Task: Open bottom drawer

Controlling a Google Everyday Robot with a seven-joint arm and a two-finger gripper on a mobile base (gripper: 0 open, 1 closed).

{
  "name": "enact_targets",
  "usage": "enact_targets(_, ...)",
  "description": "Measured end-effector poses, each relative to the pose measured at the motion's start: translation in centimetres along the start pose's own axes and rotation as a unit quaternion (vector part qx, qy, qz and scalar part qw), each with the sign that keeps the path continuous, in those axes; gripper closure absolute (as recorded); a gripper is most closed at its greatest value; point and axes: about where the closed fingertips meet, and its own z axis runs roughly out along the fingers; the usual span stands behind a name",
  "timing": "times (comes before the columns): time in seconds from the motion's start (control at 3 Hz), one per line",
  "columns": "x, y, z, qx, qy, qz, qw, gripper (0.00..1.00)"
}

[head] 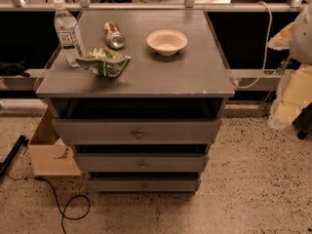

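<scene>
The grey cabinet (136,77) has three drawers, each with a small round knob. The bottom drawer (117,185) is the narrowest front, lowest near the floor, with its knob (145,185) at the centre. Its front sits back under the middle drawer (112,163), with a dark gap above it. The top drawer (97,130) is the widest front. My gripper (303,33) shows only as a pale blurred shape at the right edge, high up and far from the drawers.
On the cabinet top are a water bottle (68,33), a lying can (114,35), a green chip bag (105,62) and a white bowl (166,41). A cardboard box (48,152) and a black cable (63,206) lie on the floor at the left. My yellowish gripper is at the right.
</scene>
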Motion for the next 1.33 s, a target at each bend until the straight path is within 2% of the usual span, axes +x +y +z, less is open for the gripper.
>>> enact_targets(0.33,0.0,0.0,0.0,0.0,0.0,0.0,1.0,0.0)
enact_targets(0.67,0.4,1.0,2.4,-0.022,-0.014,0.014,0.9996,0.0)
enact_targets(1.0,0.8,3.1,6.9,-0.064,-0.044,0.032,0.9964,0.0)
enact_targets(1.33,1.5,5.5,11.1,-0.114,-0.086,0.064,0.9877,0.0)
